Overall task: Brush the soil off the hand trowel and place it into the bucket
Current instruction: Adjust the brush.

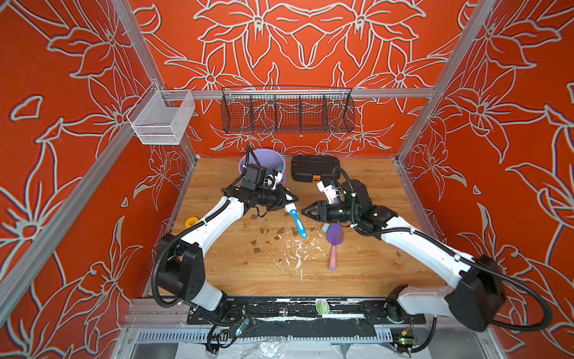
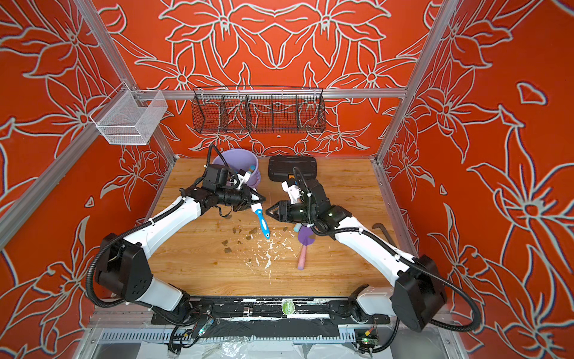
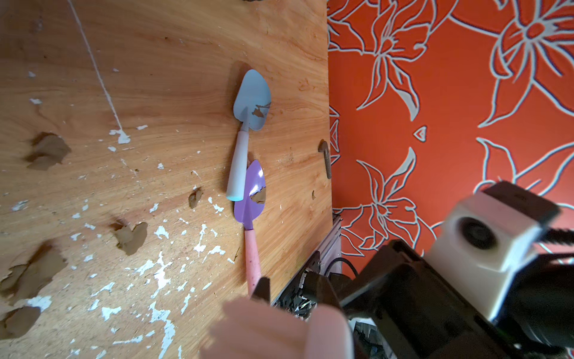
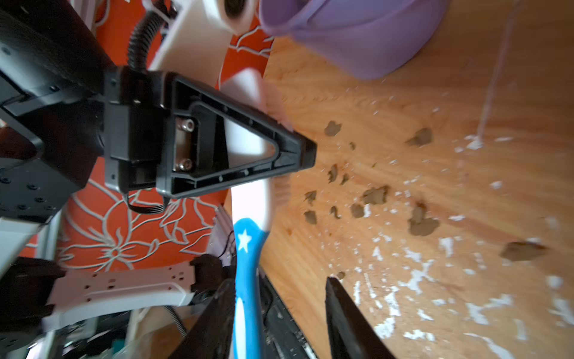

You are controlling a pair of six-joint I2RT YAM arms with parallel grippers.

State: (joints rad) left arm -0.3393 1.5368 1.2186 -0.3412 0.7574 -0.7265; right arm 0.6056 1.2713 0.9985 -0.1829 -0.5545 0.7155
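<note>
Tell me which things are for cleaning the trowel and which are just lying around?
For the job: brush in the left pincer, purple trowel, blue trowel, soil clumps, bucket.
Just lying about: black case, yellow ring, black wire basket, white mesh basket.

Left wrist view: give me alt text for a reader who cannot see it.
A light blue trowel and a purple trowel with a pink handle lie end to end on the wooden table, each blade carrying a brown soil smear. Loose soil clumps and white flecks dot the wood, and the brush blurs in close.
</note>
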